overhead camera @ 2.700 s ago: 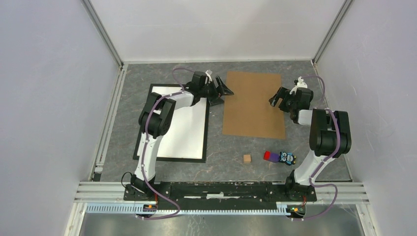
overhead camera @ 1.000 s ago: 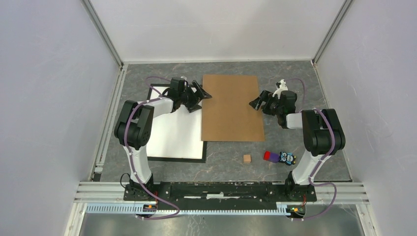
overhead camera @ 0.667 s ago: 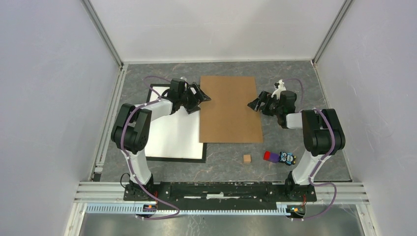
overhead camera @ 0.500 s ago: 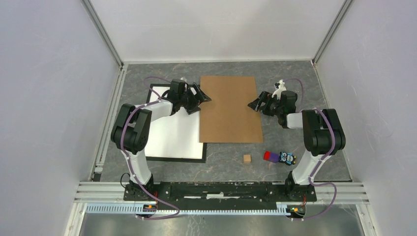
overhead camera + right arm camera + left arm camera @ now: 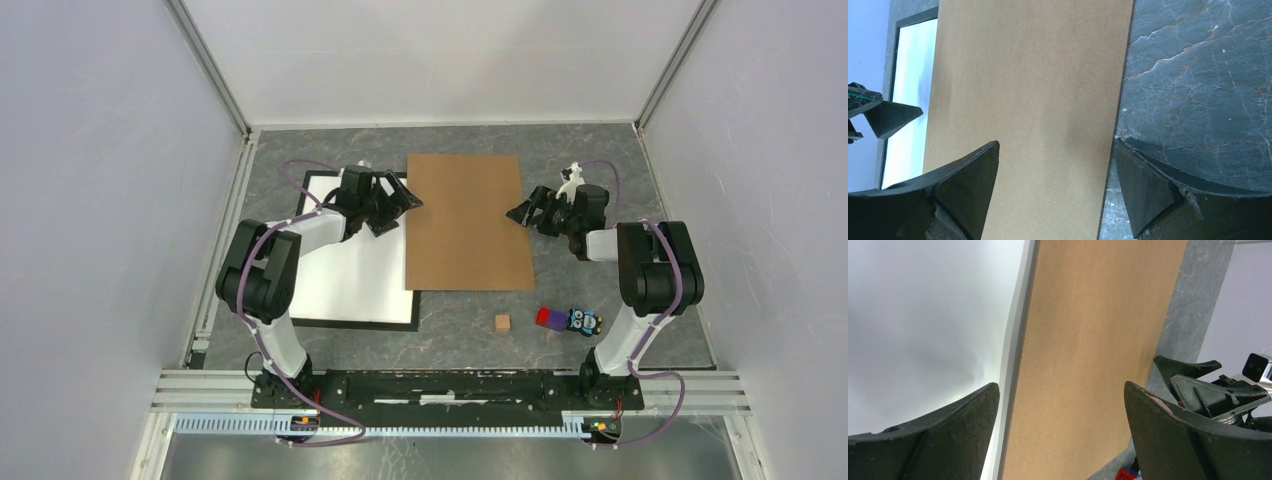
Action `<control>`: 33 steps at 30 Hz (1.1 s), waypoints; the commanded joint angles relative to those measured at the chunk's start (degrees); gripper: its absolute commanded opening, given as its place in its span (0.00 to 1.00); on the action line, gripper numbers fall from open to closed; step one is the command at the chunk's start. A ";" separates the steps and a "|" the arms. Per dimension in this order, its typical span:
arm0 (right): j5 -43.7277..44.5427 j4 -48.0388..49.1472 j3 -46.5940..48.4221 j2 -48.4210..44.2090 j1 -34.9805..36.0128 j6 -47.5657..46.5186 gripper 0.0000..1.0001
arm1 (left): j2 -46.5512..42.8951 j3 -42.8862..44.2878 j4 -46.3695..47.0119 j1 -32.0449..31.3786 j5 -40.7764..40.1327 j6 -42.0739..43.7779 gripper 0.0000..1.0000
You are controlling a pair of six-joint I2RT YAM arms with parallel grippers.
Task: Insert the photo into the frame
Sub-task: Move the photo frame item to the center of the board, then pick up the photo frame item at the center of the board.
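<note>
Black frame (image 5: 350, 324) lies flat on the worktop's (image 5: 600, 150) left side, a white sheet (image 5: 350, 270) inside it and a brown board (image 5: 465, 220) overlapping its right edge. At the board's opposite edges sit the left gripper (image 5: 393, 210) and the right gripper (image 5: 525, 215), jaws of both spread wide, grasping nothing.

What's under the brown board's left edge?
The brown board overlaps the right side of the black frame, hiding most of that strip; the white sheet shows beside it. Whatever else lies beneath the board is covered.
</note>
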 commanded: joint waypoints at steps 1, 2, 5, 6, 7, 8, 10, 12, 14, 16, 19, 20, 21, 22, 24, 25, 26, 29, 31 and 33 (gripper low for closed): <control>-0.20 -3.03 0.84 2.11 -0.25 -1.26 0.91 | 1.14 0.63 2.27 0.09 -0.77 0.99 1.00; -0.24 -3.16 0.94 2.23 -0.26 -1.35 0.91 | 1.34 0.59 2.76 0.08 -0.66 0.86 1.00; -0.49 -3.10 1.22 2.49 -0.33 -1.30 0.91 | 2.62 1.16 3.03 0.09 0.28 0.59 1.00; -0.58 -3.01 1.20 2.53 -0.32 -1.27 0.90 | 3.19 1.62 3.03 0.16 0.94 0.35 1.00; -0.71 -2.99 1.20 2.46 -0.26 -1.19 0.90 | 3.93 2.02 3.15 0.13 1.62 0.04 1.00; -0.68 -2.99 1.18 2.49 -0.26 -1.21 0.90 | 4.47 2.23 3.64 0.04 2.44 -0.51 1.00; -0.68 -2.90 1.13 2.49 -0.26 -1.16 0.90 | 5.44 1.93 5.78 0.03 3.95 -1.87 1.00; -0.81 -2.75 1.14 2.57 -0.30 -1.14 0.90 | 5.67 1.26 7.82 -0.09 4.84 -2.83 1.00; -1.19 -2.38 1.10 2.71 -0.25 -0.78 0.90 | 5.60 0.49 10.05 -0.03 5.71 -3.65 0.96; -1.39 -2.07 1.03 2.84 -0.27 -0.59 0.90 | 5.14 -0.16 11.58 -0.09 6.19 -4.27 0.93; -1.54 -1.78 1.02 2.93 -0.26 -0.36 0.90 | 4.04 -0.86 12.93 -0.06 6.60 -4.58 0.86; -1.60 -1.66 0.94 2.92 -0.30 -0.28 0.90 | 3.86 -0.91 12.96 -0.05 6.69 -4.59 0.85; -1.74 -1.54 0.94 2.93 -0.30 -0.22 0.90 | 3.65 -0.91 12.96 -0.08 6.82 -4.64 0.83; -1.76 -1.45 0.86 2.89 -0.29 -0.18 0.90 | 3.33 -0.95 13.07 -0.04 6.92 -4.81 0.80; -1.91 -1.24 0.85 2.95 -0.28 0.08 0.90 | 3.07 -1.15 13.93 -0.14 7.26 -5.19 0.74; -1.93 -1.23 0.76 2.90 -0.25 0.07 0.90 | 2.84 -1.13 14.25 -0.22 7.30 -5.17 0.70; -1.91 -1.23 0.76 2.90 -0.26 0.07 0.90 | 2.62 -0.96 14.03 -0.49 7.14 -4.48 0.66; -1.91 -1.14 0.76 2.91 -0.25 0.02 0.90 | 2.11 0.63 11.85 -1.44 6.41 -2.41 0.57; -2.06 -1.01 0.76 2.91 -0.31 0.12 0.90 | 2.05 1.22 12.52 -1.82 6.90 -2.46 0.52; -2.24 -0.84 0.67 3.01 -0.26 0.31 0.90 | 1.62 1.78 12.87 -2.30 7.03 -2.66 0.49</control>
